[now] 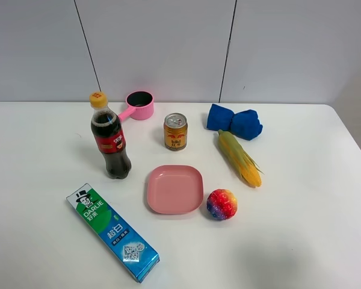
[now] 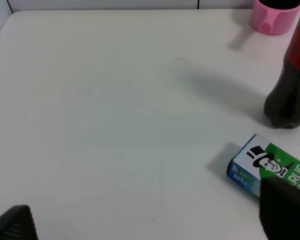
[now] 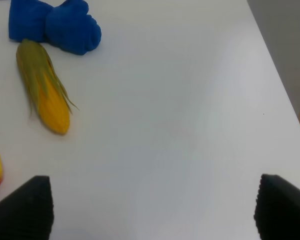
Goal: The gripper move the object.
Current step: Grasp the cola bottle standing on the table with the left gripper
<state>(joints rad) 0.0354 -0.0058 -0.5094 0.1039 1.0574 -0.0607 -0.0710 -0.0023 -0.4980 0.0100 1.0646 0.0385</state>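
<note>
A tall cola bottle with a yellow cap and red label stands upright on the left part of the white table. Its dark lower part shows in the left wrist view. Neither arm shows in the exterior high view. My left gripper is open and empty over bare table, well apart from the bottle; only its black fingertips show. My right gripper is open and empty over the table's right side, its black fingertips wide apart.
A green-blue toothpaste box lies in front of the bottle. A pink pot, gold can, pink plate, rainbow ball, corn cob and blue cloth lie around the middle.
</note>
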